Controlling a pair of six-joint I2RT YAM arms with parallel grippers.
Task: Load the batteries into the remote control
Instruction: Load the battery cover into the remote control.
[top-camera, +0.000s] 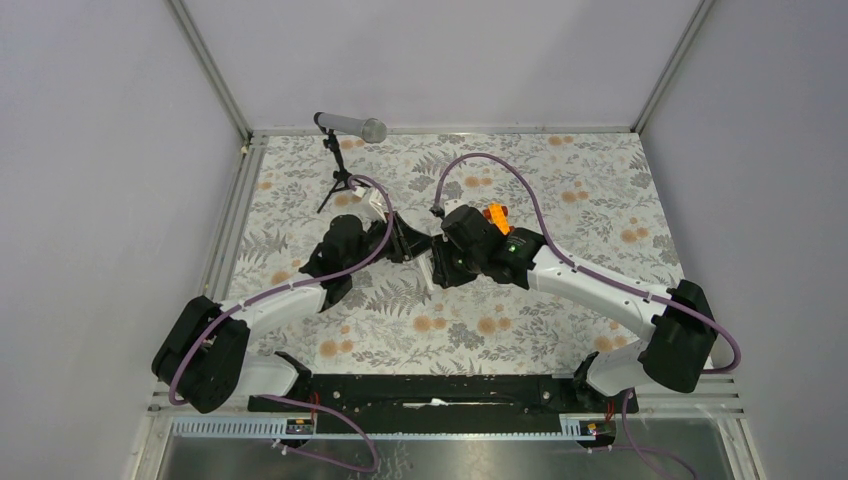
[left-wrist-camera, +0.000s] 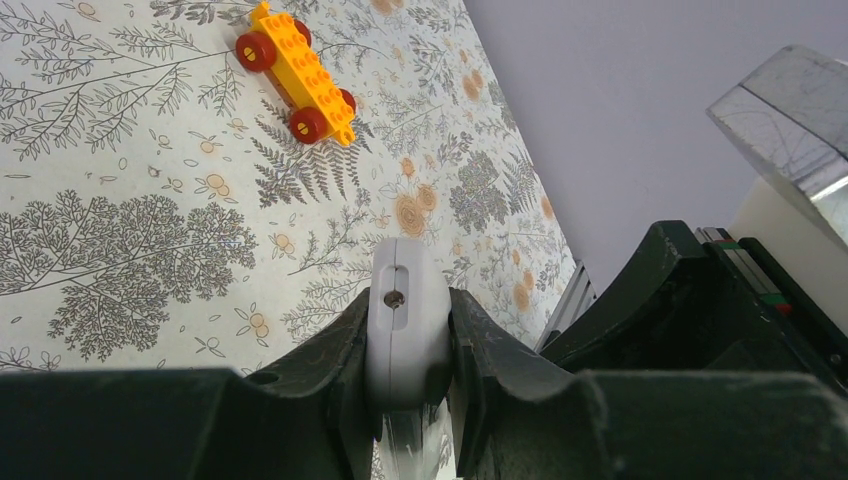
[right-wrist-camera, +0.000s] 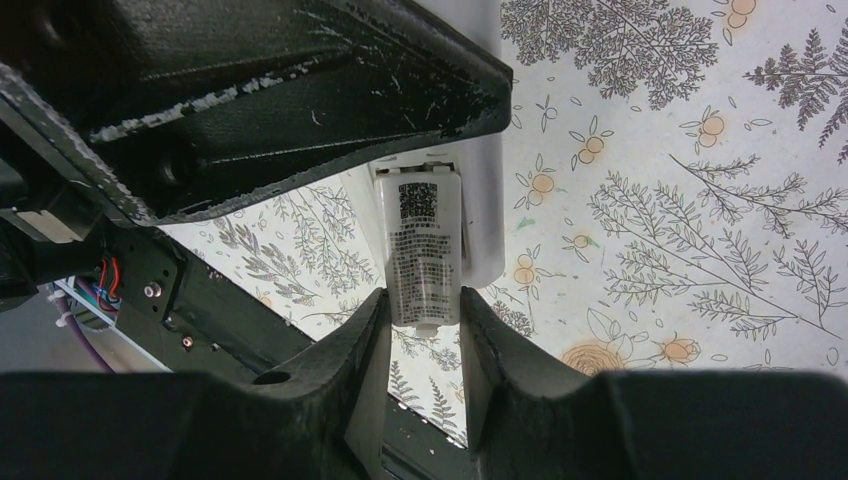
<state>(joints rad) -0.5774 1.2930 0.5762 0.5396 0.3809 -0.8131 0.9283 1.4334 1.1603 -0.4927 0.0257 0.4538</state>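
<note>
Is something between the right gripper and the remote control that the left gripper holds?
Yes. A white labelled piece lies between the fingers of the right gripper, flat against the remote control clamped in the left gripper. It covers part of that face. No batteries are in view.

arms (top-camera: 290, 300) blk/wht | purple cables (top-camera: 510, 170) | claw fingers (right-wrist-camera: 300, 80) blk, scuffed | grn LED (top-camera: 511, 247)
</note>
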